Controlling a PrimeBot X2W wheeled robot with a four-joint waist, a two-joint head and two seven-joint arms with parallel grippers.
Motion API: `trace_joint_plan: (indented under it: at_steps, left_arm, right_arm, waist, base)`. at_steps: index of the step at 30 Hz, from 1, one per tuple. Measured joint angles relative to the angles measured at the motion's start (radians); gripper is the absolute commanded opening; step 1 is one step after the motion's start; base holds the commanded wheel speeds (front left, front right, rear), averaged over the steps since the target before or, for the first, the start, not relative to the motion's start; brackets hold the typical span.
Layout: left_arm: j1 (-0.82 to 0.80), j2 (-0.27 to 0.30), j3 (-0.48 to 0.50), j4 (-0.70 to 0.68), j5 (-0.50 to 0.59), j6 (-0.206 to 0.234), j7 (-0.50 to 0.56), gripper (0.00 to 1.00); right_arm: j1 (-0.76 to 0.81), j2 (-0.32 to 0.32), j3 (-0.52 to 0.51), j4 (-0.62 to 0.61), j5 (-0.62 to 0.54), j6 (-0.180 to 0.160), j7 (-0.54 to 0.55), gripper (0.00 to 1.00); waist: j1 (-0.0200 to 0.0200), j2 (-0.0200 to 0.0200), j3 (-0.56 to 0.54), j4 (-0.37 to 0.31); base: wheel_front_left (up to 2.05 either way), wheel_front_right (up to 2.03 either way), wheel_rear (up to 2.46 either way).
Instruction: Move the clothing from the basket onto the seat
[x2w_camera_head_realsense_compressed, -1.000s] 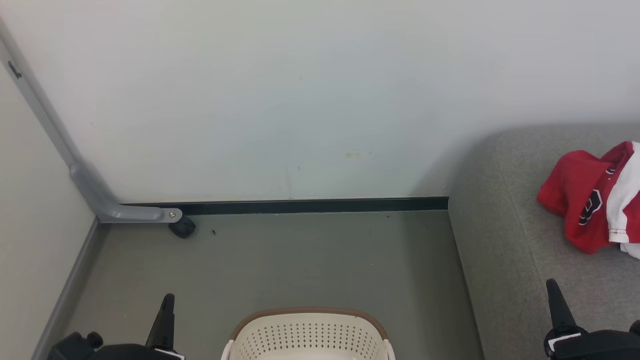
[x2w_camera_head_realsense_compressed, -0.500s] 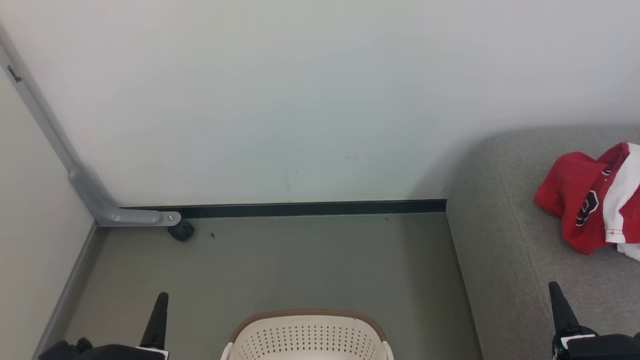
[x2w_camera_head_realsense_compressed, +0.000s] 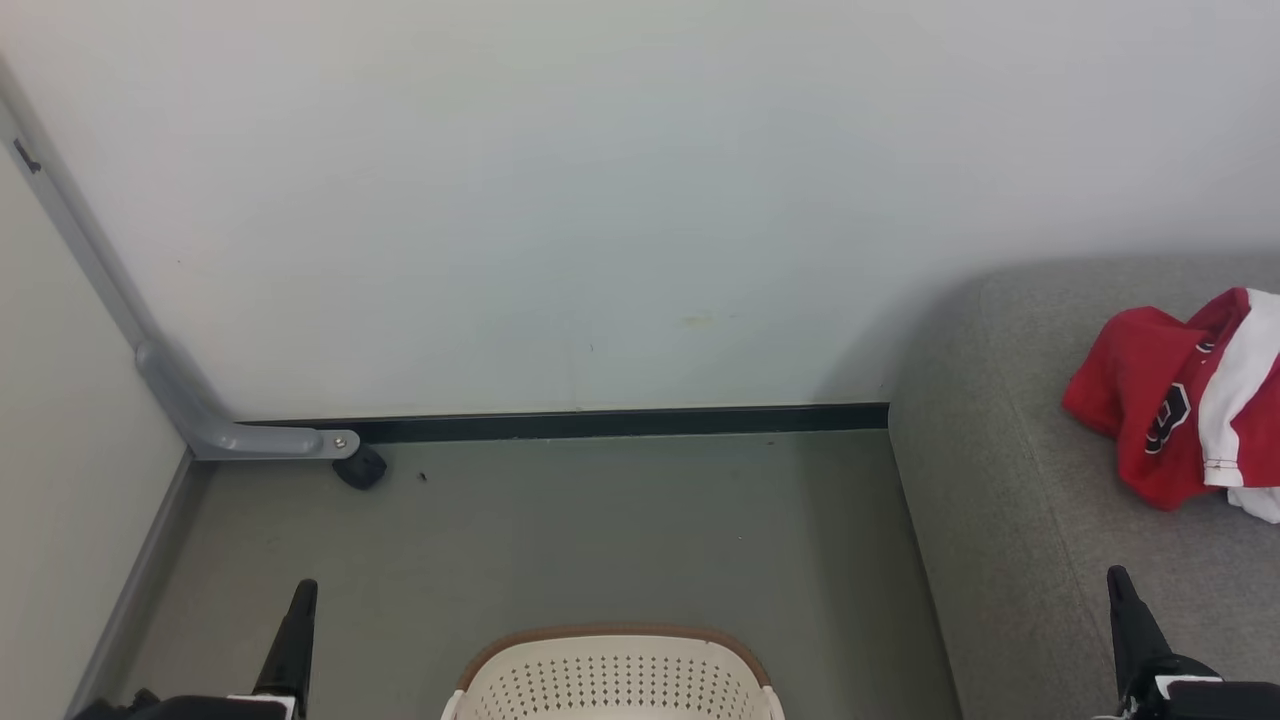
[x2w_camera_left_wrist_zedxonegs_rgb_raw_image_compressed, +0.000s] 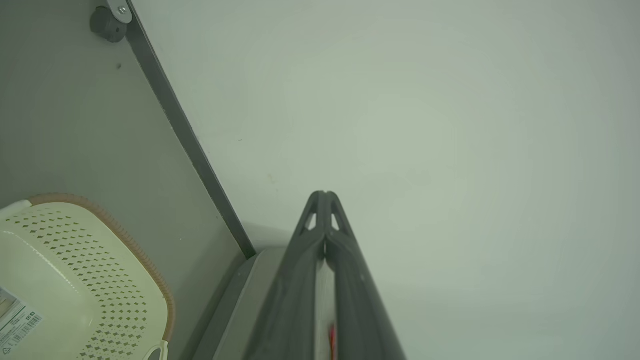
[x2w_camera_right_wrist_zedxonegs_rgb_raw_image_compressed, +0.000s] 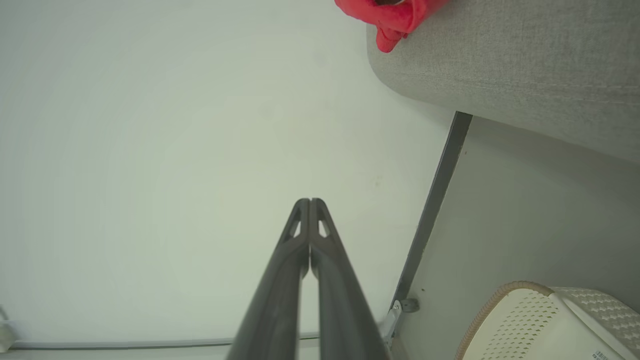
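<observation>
The red and white clothing (x2w_camera_head_realsense_compressed: 1180, 400) lies crumpled on the grey seat (x2w_camera_head_realsense_compressed: 1010, 500) at the right, and its red edge (x2w_camera_right_wrist_zedxonegs_rgb_raw_image_compressed: 395, 17) reaches the seat's rim (x2w_camera_right_wrist_zedxonegs_rgb_raw_image_compressed: 500, 75) in the right wrist view. The cream basket (x2w_camera_head_realsense_compressed: 612, 675) with a tan rim stands on the floor at the bottom centre; what lies inside it is hidden. My left gripper (x2w_camera_head_realsense_compressed: 303, 592) is shut and points up at the lower left, beside the basket (x2w_camera_left_wrist_zedxonegs_rgb_raw_image_compressed: 75, 275). My right gripper (x2w_camera_head_realsense_compressed: 1117, 577) is shut over the seat's front part, below the clothing. Both pairs of fingers are pressed together with nothing between them (x2w_camera_left_wrist_zedxonegs_rgb_raw_image_compressed: 324, 196) (x2w_camera_right_wrist_zedxonegs_rgb_raw_image_compressed: 309, 202).
A pale wall (x2w_camera_head_realsense_compressed: 600, 200) with a dark baseboard (x2w_camera_head_realsense_compressed: 620, 422) closes the far side. A grey metal bracket (x2w_camera_head_realsense_compressed: 250, 440) with a black caster (x2w_camera_head_realsense_compressed: 360, 468) sits in the left corner. Grey floor (x2w_camera_head_realsense_compressed: 600, 530) lies between basket and wall.
Both grippers have stayed at about the same height in the head view, the left one drifting left. The whole picture has shifted slightly, so the camera has moved. The clothing stays on the seat.
</observation>
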Motion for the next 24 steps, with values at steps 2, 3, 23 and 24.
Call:
trace_joint_plan:
  at_steps: [2,3,23,24]
  left_arm:
    - [0.0,-0.001,0.008,0.0,-0.02,-0.004,0.005,0.0]
    - [0.0,-0.002,0.011,-0.001,-0.033,-0.008,0.01,0.0]
    - [0.0,-0.014,0.034,-0.003,-0.084,-0.016,0.026,0.0]
    - [0.001,-0.014,0.034,-0.003,-0.085,-0.016,0.026,0.0]
  right_arm:
    - [0.0,0.005,-0.01,0.0,0.023,0.004,0.007,0.0]
    - [0.0,0.008,-0.015,0.001,0.032,0.005,0.011,0.0]
    - [0.0,0.025,-0.038,0.002,0.088,0.013,0.027,0.0]
    - [0.0,0.025,-0.038,0.002,0.088,0.013,0.027,0.0]
  waist:
    - [0.0,0.0,-0.001,-0.001]
    - [0.0,0.0001,-0.002,-0.001]
    - [0.0,0.0,-0.004,-0.002]
    - [0.0,0.0,-0.004,-0.002]
  base:
    - [0.0,0.0,0.0]
    - [0.0,0.0,0.0]
    - [0.0,0.0,0.0]
    - [0.0,0.0,0.0]
